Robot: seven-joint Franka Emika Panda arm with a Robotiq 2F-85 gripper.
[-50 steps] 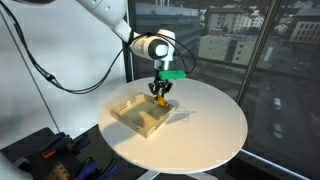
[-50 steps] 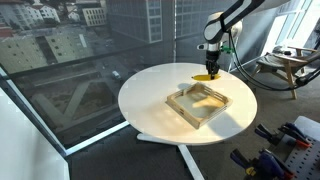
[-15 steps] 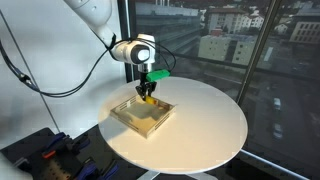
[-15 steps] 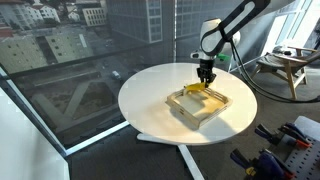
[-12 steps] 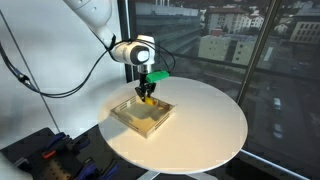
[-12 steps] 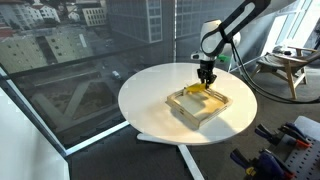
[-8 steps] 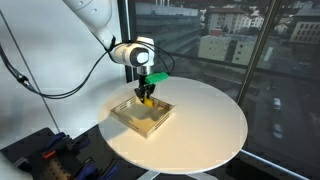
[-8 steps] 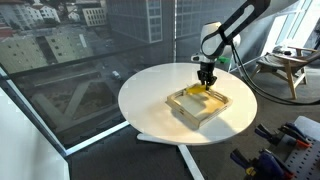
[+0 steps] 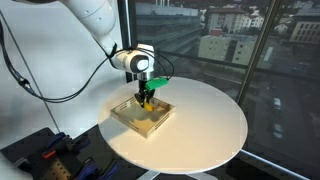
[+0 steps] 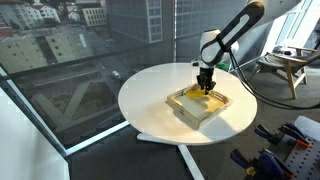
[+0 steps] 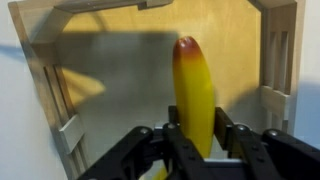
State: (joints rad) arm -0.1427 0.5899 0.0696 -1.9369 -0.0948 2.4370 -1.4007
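My gripper (image 9: 146,97) is shut on a yellow banana (image 11: 195,90) and holds it just inside a shallow wooden tray (image 9: 128,118) on the round white table (image 9: 205,130). In the wrist view the banana runs up between the two black fingers (image 11: 197,135), with the tray's floor (image 11: 110,80) and slatted walls behind it. In an exterior view the gripper (image 10: 207,86) hangs over the far part of the tray (image 10: 190,110), and the banana (image 10: 205,90) shows as a yellow spot below it.
The tray is otherwise empty. Large windows stand close behind the table (image 10: 150,95). Dark equipment sits on a stand beside the table, and a chair (image 10: 285,65) stands at the back.
The gripper has come down and a little further over the tray with the banana, from above the tray's edge to just inside it.
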